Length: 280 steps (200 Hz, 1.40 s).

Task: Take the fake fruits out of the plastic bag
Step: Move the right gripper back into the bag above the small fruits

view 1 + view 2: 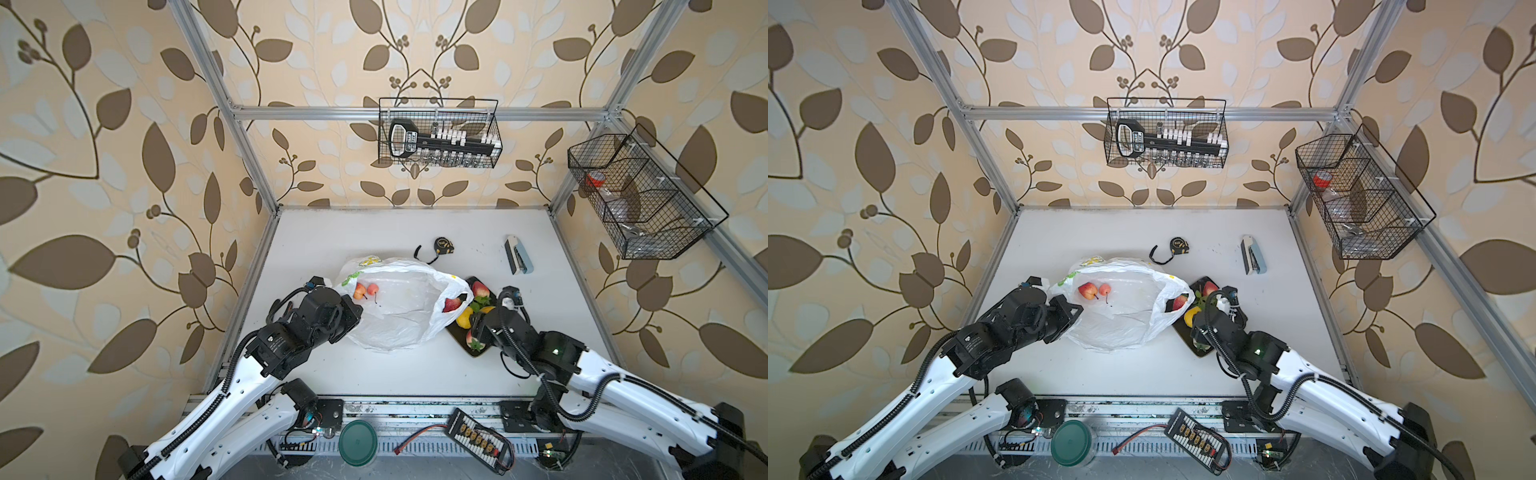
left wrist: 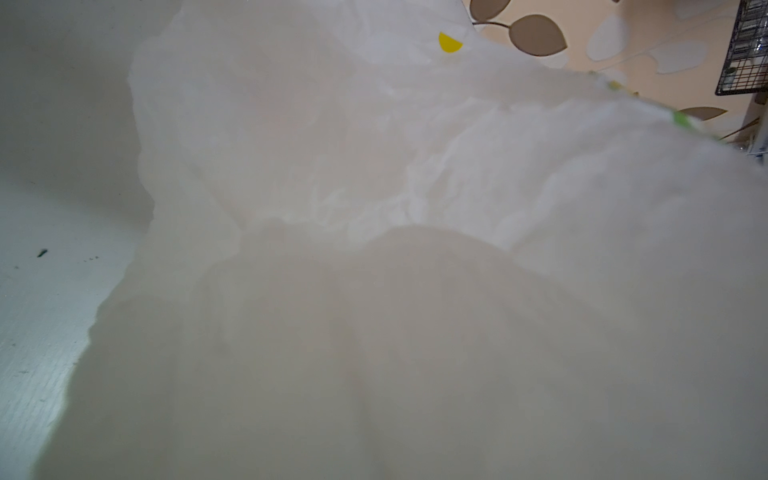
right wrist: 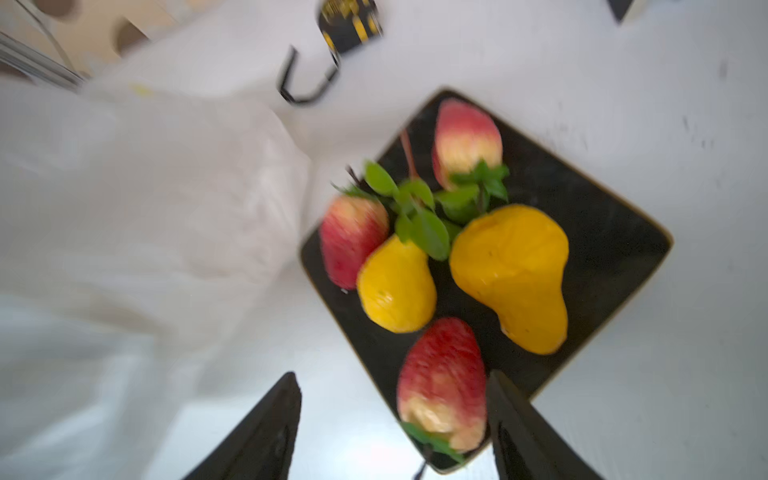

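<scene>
The white plastic bag (image 1: 399,316) lies open in the middle of the table. Two small red-yellow fake fruits (image 1: 360,290) rest inside it near its left rim. My left gripper (image 1: 351,316) is at that rim, shut on the plastic. In the left wrist view the plastic bag (image 2: 374,166) covers the jaws. A black plate (image 3: 602,232) to the right of the bag holds three red strawberries (image 3: 442,382) and two yellow fruits (image 3: 515,274). My right gripper (image 3: 392,374) hangs open over the plate's near corner. The nearest strawberry lies on the plate beside one finger.
A black and yellow tape measure (image 1: 442,246) and a grey stapler (image 1: 517,255) lie behind the bag and plate. Wire baskets hang on the back rail (image 1: 440,133) and the right post (image 1: 640,195). A green lid (image 1: 357,442) and a connector board (image 1: 478,436) sit at the front edge.
</scene>
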Each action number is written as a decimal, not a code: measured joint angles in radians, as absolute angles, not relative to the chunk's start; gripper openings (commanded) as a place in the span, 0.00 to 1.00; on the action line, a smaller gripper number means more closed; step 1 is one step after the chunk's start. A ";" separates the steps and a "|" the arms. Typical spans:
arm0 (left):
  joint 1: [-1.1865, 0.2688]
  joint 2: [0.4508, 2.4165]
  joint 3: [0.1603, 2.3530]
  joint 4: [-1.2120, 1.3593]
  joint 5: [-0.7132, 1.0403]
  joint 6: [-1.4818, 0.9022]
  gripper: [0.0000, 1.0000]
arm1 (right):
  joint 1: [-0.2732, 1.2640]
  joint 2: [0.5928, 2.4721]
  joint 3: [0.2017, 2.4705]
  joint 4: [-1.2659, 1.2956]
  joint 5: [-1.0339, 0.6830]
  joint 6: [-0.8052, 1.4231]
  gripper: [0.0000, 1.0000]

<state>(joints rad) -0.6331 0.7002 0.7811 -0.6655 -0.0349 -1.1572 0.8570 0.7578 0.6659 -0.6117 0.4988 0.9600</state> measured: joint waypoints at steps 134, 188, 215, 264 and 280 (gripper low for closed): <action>-0.633 0.693 0.780 -0.658 -0.035 -1.157 0.00 | 1.107 0.974 0.950 -0.208 0.125 0.242 0.59; -0.633 0.693 0.780 -0.665 -0.035 -1.157 0.00 | 1.132 1.375 0.973 -0.079 0.191 0.271 0.60; -0.633 0.688 0.780 -0.685 -0.035 -1.157 0.00 | 1.110 1.583 1.040 -0.031 0.255 0.387 0.58; -0.633 0.679 0.780 -0.717 -0.035 -1.157 0.00 | 1.035 1.876 1.193 0.051 0.304 0.574 0.67; -0.633 0.678 0.781 -0.731 -0.035 -1.157 0.00 | 1.020 1.938 1.224 0.084 0.305 0.586 0.70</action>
